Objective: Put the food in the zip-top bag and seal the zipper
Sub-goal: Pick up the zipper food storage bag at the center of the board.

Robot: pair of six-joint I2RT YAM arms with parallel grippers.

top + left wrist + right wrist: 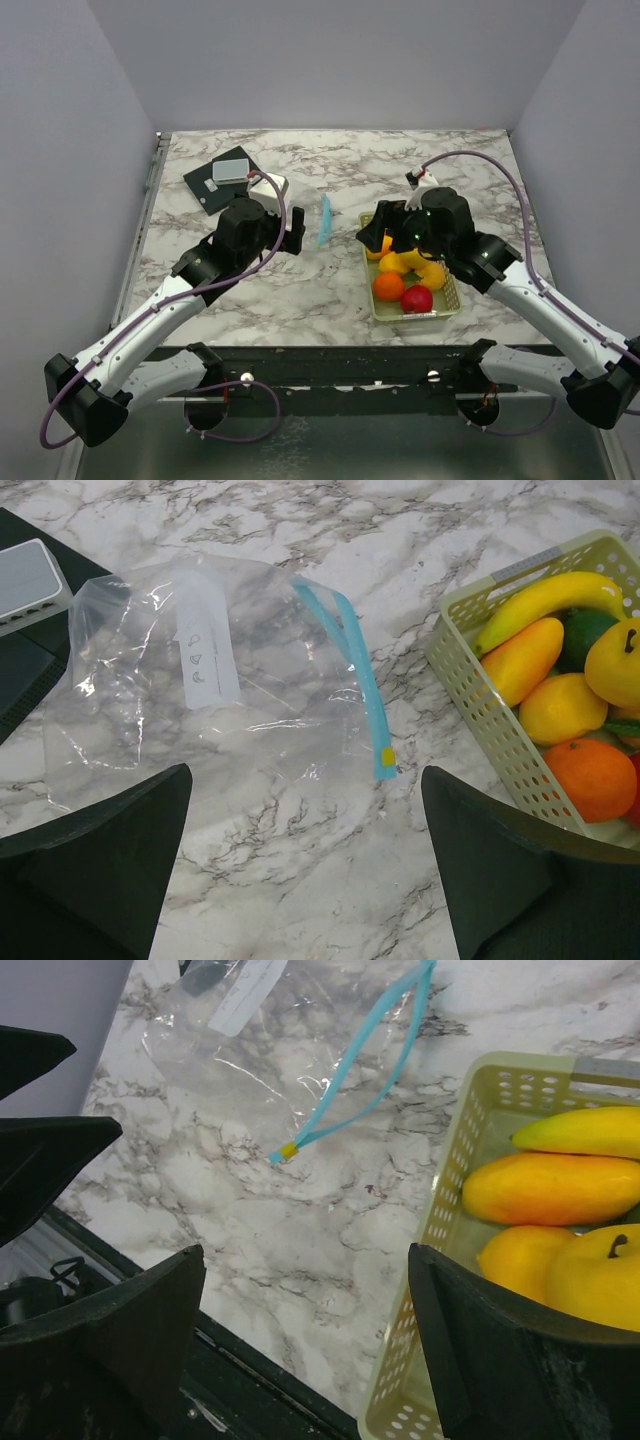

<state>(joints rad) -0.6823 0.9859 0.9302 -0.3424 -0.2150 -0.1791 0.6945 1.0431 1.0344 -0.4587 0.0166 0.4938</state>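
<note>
Lying flat, zip-top bag [150,710] has zipper [362,680] seemingly parted.

white write-on panel [207,645] on the clear zip-top bag [110,740]: three small grey marks in a column, too faint to read. no other lettering, brand or number is legible.

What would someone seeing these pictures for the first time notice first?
The pale green mesh basket right of centre, heaped with glossy toy fruits in yellow, orange and red, draws the eye first. Next comes the clear floppy plastic bag lying on the marble table to the basket's left, with its light blue zipper strip on the edge nearest the basket.
</note>
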